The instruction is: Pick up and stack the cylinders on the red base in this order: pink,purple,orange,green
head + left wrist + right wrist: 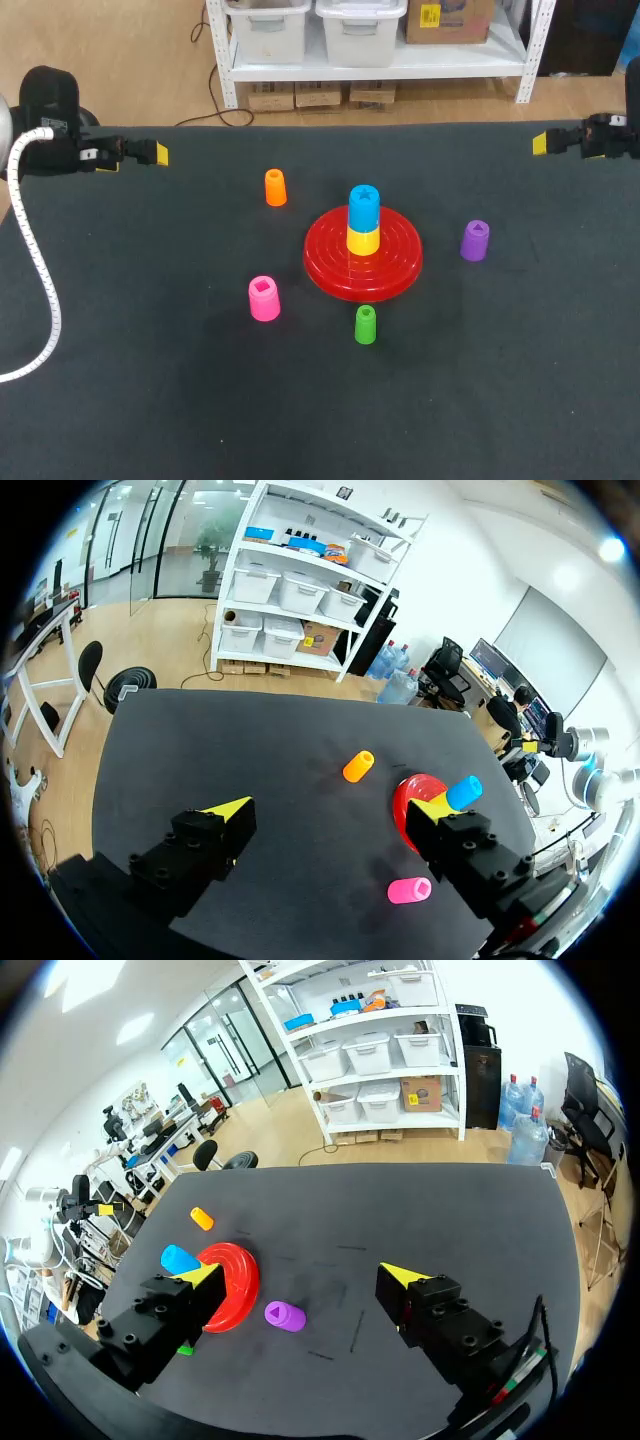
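Both released and empty: left pincer [330, 808], right pincer [302, 1273]. Head view alone shows pink cylinder [264, 298], centre-left, and purple cylinder [475, 240], centre-right, together.

The bench [140, 400] is being viewed steeply from above by the head camera and from opposite far corners by the wrist cameras; the red base [325, 265] is being caught by all three.
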`<state>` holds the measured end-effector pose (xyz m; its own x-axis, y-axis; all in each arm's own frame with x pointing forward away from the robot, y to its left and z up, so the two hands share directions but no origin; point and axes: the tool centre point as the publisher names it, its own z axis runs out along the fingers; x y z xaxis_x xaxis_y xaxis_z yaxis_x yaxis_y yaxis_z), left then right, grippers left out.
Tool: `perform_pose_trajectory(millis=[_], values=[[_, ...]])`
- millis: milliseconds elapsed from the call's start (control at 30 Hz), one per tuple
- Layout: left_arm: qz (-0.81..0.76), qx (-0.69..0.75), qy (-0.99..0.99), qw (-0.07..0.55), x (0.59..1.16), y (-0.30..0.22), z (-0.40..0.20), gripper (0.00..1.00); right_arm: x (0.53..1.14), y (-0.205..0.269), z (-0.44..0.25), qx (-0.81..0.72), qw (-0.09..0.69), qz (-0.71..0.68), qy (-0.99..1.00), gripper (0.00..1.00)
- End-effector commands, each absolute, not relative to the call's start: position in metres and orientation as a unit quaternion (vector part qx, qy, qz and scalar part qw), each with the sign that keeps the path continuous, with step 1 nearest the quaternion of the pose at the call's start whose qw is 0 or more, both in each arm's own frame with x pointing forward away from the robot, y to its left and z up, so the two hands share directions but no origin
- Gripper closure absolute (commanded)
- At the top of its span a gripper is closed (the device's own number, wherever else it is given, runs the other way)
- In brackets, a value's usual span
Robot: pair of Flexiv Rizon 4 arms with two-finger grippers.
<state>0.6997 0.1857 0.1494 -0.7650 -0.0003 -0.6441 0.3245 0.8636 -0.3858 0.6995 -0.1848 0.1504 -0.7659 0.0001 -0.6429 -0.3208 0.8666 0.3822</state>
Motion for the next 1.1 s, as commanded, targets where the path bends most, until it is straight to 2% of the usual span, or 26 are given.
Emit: perform_pose_trajectory(millis=[33,467,633,767,1100], values=[[-0.242,0.088,0.908,0.329,0.700,0.185,0.151,0.00,0.700,-0.185,0.150,-0.088,0.331,0.243,0.908,0.00],[-0.242,0.088,0.908,0.329,0.700,0.185,0.151,0.00,0.700,-0.185,0.150,-0.088,0.331,0.243,0.908,0.00],[-0.269,0.232,0.874,0.332,0.688,0.176,0.151,0.00,0.700,-0.185,0.150,-0.088,0.331,0.243,0.908,0.00],[-0.295,0.376,0.823,0.306,0.673,0.174,0.144,0.00,0.700,-0.185,0.150,-0.088,0.331,0.243,0.908,0.00],[-0.313,0.365,0.820,0.311,0.675,0.179,0.149,0.00,0.700,-0.185,0.150,-0.088,0.331,0.243,0.908,0.00]])
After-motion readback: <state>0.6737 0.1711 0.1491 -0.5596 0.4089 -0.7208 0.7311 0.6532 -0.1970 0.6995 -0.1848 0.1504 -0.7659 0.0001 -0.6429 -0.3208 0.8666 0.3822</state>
